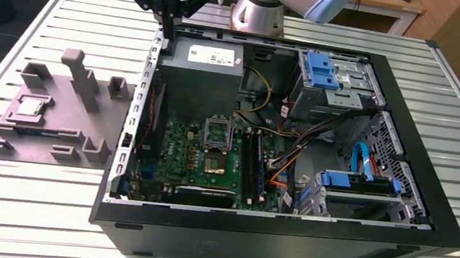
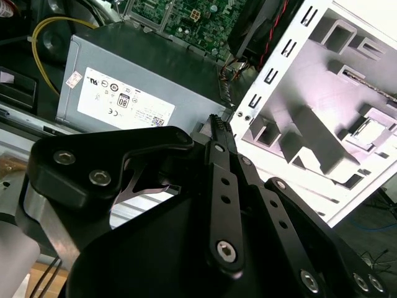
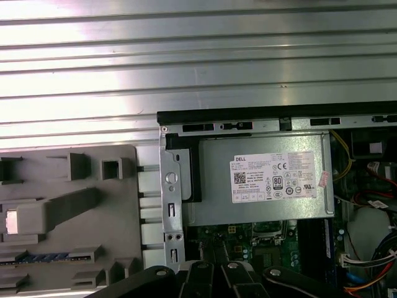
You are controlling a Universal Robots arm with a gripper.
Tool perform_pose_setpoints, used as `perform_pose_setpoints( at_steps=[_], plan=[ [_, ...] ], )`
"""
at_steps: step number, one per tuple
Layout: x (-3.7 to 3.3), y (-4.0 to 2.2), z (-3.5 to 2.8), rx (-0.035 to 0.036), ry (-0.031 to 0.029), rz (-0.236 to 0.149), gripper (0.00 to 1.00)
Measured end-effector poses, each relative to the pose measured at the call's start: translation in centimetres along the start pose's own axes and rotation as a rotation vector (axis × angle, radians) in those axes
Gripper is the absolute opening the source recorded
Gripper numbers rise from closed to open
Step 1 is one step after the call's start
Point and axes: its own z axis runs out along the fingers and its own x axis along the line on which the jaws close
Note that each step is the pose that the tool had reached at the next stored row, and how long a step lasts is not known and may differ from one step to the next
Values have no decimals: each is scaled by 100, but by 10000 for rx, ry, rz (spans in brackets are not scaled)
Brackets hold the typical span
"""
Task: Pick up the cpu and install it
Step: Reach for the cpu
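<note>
Gripper (image 2: 217,121) hangs above the computer case (image 1: 278,243) corner, fingers seemingly pressed together, empty; cpu (image 1: 29,106) rests on the grey tray (image 1: 85,123).

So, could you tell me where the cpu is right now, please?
In the exterior view, the cpu sits in the grey fixture tray on the table, to the exterior view's left of the open computer case.
</note>
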Motion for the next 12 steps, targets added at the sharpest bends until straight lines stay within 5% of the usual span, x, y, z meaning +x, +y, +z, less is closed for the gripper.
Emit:
perform_pose_setpoints(
  at_steps=[12],
  plan=[
    [26, -2, -1, 0, 0, 0, 10]
  ],
)
